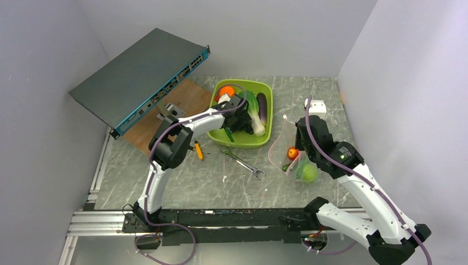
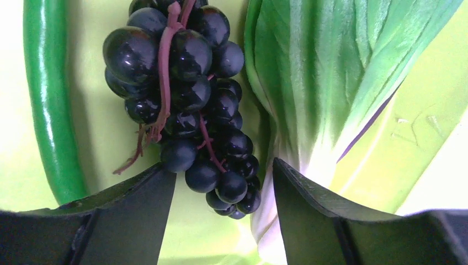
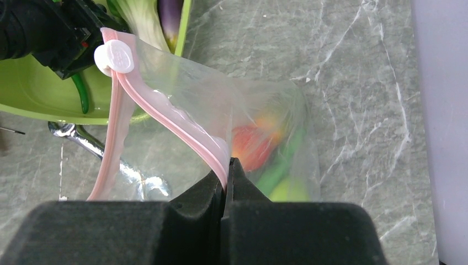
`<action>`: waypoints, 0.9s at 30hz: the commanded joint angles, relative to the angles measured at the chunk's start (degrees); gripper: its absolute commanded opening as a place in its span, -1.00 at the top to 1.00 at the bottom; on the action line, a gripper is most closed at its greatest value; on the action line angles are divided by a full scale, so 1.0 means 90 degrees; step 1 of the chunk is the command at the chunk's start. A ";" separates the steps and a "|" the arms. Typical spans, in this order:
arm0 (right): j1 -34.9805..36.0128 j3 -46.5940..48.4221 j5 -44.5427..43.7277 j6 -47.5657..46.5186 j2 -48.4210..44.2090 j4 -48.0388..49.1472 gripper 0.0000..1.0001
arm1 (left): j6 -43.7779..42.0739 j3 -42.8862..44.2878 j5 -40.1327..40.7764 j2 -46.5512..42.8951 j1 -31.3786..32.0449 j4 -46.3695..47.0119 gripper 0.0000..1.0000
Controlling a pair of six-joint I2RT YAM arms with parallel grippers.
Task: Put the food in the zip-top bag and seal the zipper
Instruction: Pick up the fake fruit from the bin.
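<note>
We count three pieces in the bag (image 3: 193,94): tomato (image 1: 292,153), round green fruit (image 1: 309,173) and a long green vegetable. The bag lies on the table right of the tub (image 1: 265,88), mouth gaping toward it.

The right gripper (image 3: 227,165) is clenched on the zipper (image 3: 165,113), holding that edge up; the white slider (image 3: 114,58) sits at the far end.

Not yet bagged, all in the tub: grapes (image 2: 187,83), bok choy (image 2: 320,72), cucumber (image 2: 47,99), orange (image 1: 226,91), eggplant (image 1: 262,107). Sealing is undone. We judge the task under halfway.

The left gripper (image 2: 223,171) is down in the tub, jaws apart astride the low end of the grapes, gripping nothing.

In the way: bok choy lies against the grapes. A wrench (image 1: 243,161) lies between tub and bag; an orange-handled tool (image 1: 198,150) lies left of it.
</note>
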State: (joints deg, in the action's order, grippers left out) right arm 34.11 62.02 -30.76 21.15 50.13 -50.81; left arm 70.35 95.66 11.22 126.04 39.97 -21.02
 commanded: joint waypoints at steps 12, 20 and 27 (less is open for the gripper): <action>-0.0025 0.0047 0.0052 -0.0027 -0.0173 0.0218 1.00 | -0.1983 -0.0574 -0.0375 -0.0841 -0.0249 0.0754 0.73; -0.0016 0.0096 0.0147 0.0000 -0.0196 0.0250 1.00 | -0.3563 -0.1848 -0.0622 -0.2983 -0.0042 0.0763 1.00; -0.0023 0.0126 0.0284 0.0119 -0.0241 0.0216 1.00 | -0.4109 -0.3028 -0.3159 -0.4758 0.0087 0.2210 1.00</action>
State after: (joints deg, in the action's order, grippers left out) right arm 34.09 62.02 -29.23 21.21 49.01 -50.74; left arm 38.17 73.06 -0.56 90.45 40.10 -12.29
